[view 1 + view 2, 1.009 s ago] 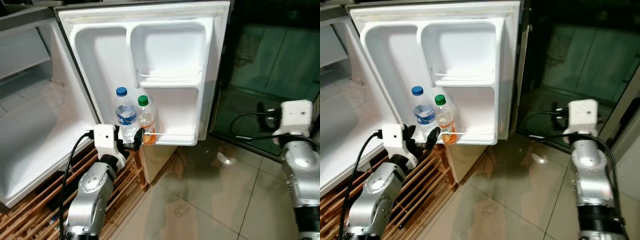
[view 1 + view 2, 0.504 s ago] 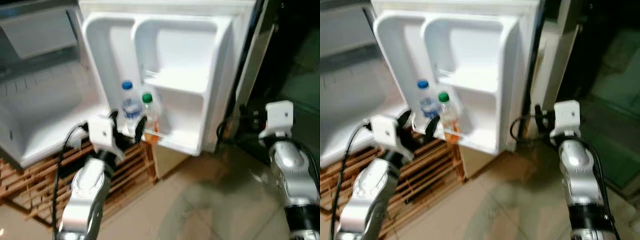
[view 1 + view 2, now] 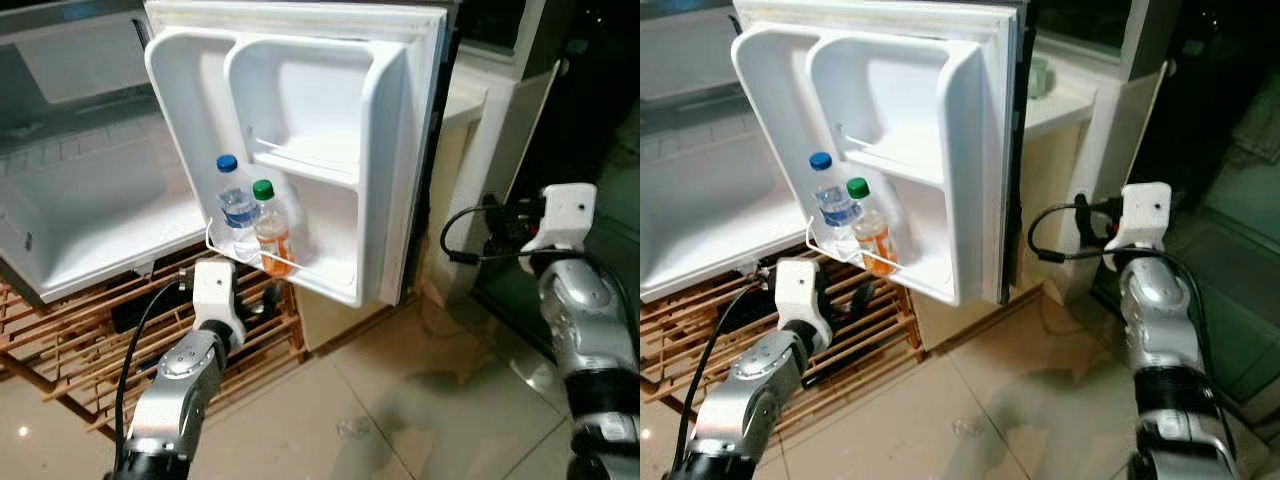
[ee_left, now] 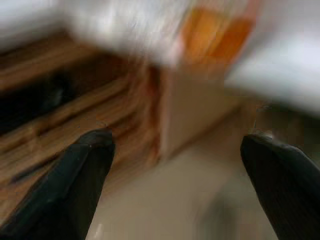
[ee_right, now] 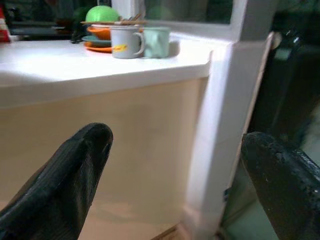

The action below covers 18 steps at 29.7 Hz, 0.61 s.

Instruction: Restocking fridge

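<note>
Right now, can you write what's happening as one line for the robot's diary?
fridge door: open | door shelf: blue-capped bottle, green-capped bottle | left pincer: open, empty, below shelf | right pincer: open, empty

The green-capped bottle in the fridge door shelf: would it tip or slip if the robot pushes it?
The green-capped bottle is tall and narrow, so it could probably tip, but the shelf rail and the blue-capped bottle beside it likely steady it. Its smooth plastic may be slippery. It looks partly full of orange liquid, so moderately heavy.
</note>
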Available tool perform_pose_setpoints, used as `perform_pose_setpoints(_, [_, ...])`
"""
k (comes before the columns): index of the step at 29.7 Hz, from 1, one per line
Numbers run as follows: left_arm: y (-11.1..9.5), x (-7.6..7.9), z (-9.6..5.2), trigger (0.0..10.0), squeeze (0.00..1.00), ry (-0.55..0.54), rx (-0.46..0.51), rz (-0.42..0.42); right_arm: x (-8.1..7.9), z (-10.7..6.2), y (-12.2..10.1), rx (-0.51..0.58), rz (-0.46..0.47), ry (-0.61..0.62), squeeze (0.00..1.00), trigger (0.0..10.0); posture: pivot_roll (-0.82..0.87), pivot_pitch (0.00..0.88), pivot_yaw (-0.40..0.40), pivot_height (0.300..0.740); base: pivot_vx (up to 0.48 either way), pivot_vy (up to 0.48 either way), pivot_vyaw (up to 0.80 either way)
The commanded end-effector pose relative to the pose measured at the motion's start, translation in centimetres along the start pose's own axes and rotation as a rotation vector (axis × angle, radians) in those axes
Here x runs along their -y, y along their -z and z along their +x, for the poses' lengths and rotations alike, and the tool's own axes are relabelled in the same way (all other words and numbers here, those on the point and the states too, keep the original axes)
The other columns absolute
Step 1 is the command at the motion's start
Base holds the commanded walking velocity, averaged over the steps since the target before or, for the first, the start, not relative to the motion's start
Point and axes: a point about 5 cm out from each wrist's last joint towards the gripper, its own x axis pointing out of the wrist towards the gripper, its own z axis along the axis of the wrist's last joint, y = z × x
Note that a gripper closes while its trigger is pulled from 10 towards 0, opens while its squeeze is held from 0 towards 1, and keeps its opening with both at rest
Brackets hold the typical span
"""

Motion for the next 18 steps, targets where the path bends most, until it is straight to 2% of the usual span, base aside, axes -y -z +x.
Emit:
perform_pose_setpoints(1, [0.3, -0.6, 0.2, 10.0, 0.0, -0.033, -0.04, -0.007, -0.9, 0.8, -0.7, 0.029, 0.036, -0.035, 0.0, 10.0, -0.17, 0.0, 0.095, 0.74, 0.0, 0.0, 0.0])
perform_pose_setpoints(2, [0.3, -0.6, 0.2, 10.0, 0.0, -0.033, -0.04, -0.007, -0.9, 0.8, -0.7, 0.029, 0.036, -0.035, 0.0, 10.0, -0.17, 0.0, 0.095, 0.74, 0.0, 0.0, 0.0])
perform_pose_setpoints(4, [1.3, -0.7, 0.5, 10.0, 0.0, -0.027, -0.122, -0.032, -2.0, 1.6, -1.1, 0.032, 0.075, -0.082, 0.0, 10.0, -0.16, 0.0, 0.1, 0.74, 0.0, 0.0, 0.0])
perform_pose_setpoints(9, [3.1, -0.3, 0.8, 10.0, 0.0, 0.002, -0.253, -0.072, -3.8, 2.8, -2.1, 0.05, 0.129, -0.167, 0.0, 10.0, -0.16, 0.0, 0.097, 0.74, 0.0, 0.0, 0.0])
perform_pose_setpoints(14, [6.1, -0.8, 0.8, 10.0, 0.0, 0.016, -0.387, -0.107, -5.8, 2.9, -2.4, 0.06, 0.133, -0.279, 0.0, 10.0, -0.16, 0.0, 0.092, 0.74, 0.0, 0.0, 0.0])
perform_pose_setpoints(18, [7.0, -0.7, 0.5, 10.0, 0.0, 0.035, -0.44, -0.136, -6.5, 2.8, -2.2, 0.062, 0.125, -0.307, 0.0, 10.0, -0.16, 0.0, 0.099, 0.74, 0.0, 0.0, 0.0])
